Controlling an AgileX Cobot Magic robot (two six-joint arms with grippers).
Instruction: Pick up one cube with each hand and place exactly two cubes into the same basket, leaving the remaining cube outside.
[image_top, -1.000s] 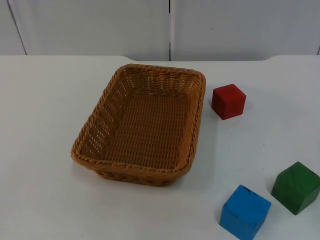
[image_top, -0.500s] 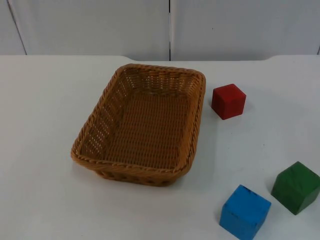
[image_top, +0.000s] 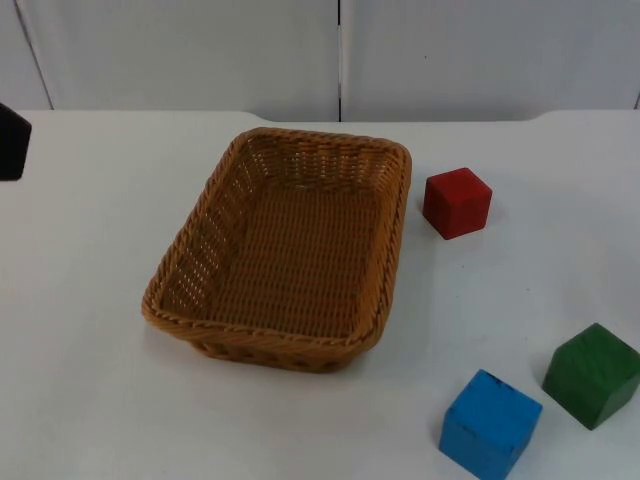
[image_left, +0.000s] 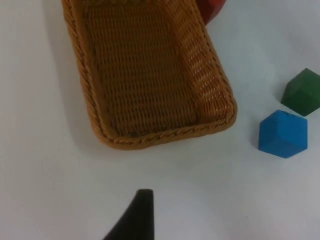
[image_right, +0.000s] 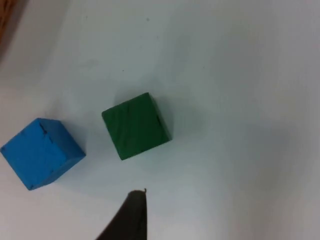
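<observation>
Left gripper (image_top: 12, 140) at table's (image_top: 90, 400) nine o'clock, right gripper (image_right: 131, 215) above green cube (image_top: 592, 375), both open; empty wicker basket (image_top: 290, 245) centre; red cube (image_top: 457, 202) two o'clock, blue cube (image_top: 489, 424) five: apparently rigid, light, graspable across opposite flat faces.

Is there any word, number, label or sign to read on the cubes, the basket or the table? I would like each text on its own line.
None: no text can be read.
The red cube, blue cube and green cube have plain painted faces.
The basket is bare wicker, and the table is unmarked white.
</observation>
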